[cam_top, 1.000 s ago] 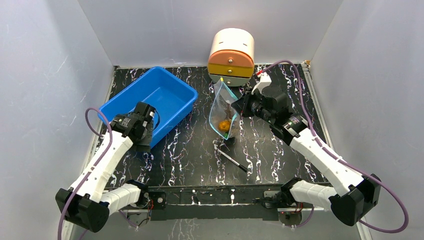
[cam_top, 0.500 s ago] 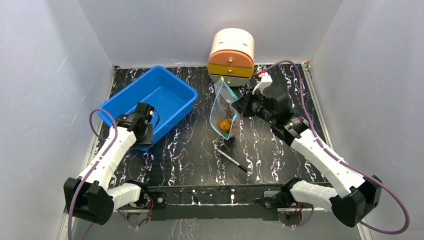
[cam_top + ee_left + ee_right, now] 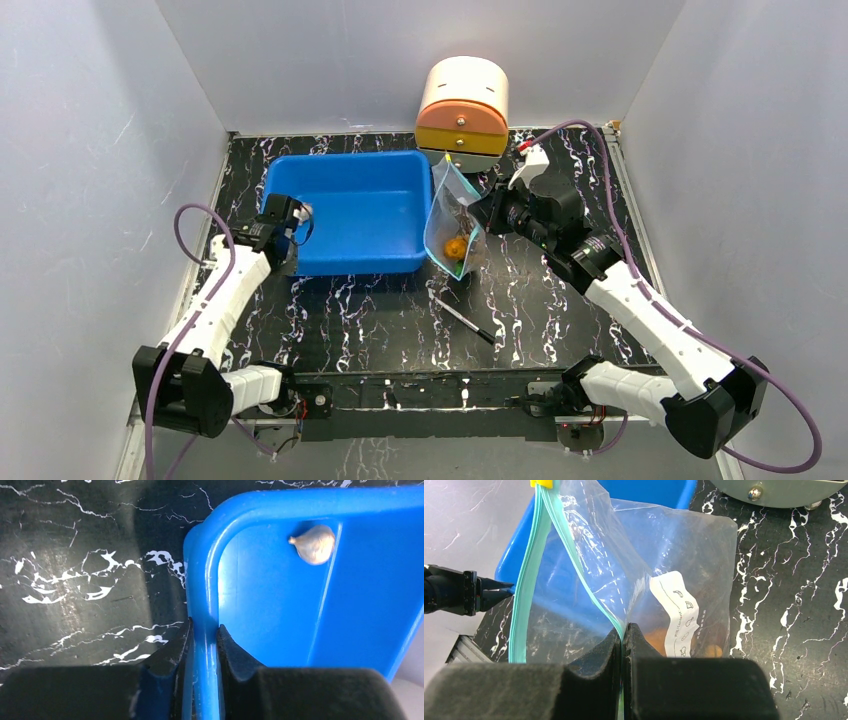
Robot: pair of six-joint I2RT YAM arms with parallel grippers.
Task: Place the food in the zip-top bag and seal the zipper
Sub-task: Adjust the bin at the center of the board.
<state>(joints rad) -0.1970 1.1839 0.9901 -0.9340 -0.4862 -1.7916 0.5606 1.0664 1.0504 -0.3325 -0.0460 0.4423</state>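
Observation:
My right gripper (image 3: 624, 628) is shut on the zipper edge of the zip-top bag (image 3: 664, 555), holding it upright by the tray's right end. The teal zipper (image 3: 524, 590) gapes open, its two strips apart. Orange food (image 3: 455, 246) lies at the bag's bottom, also dimly seen through the plastic as an orange lump (image 3: 656, 640). My left gripper (image 3: 204, 630) is shut on the front rim of the blue tray (image 3: 280, 610), one finger inside and one outside. A tan food lump (image 3: 314, 544) lies in the tray's corner.
A round-topped orange and cream drawer box (image 3: 462, 110) stands at the back, just behind the bag. A thin black pen (image 3: 462, 318) lies on the marble table in front of the bag. The blue tray (image 3: 345, 157) fills the middle left. Grey walls enclose the table.
My left gripper closed on the tray's rim and swung the tray round and to the right, so it now sits square against the bag. The right gripper kept its hold on the bag.

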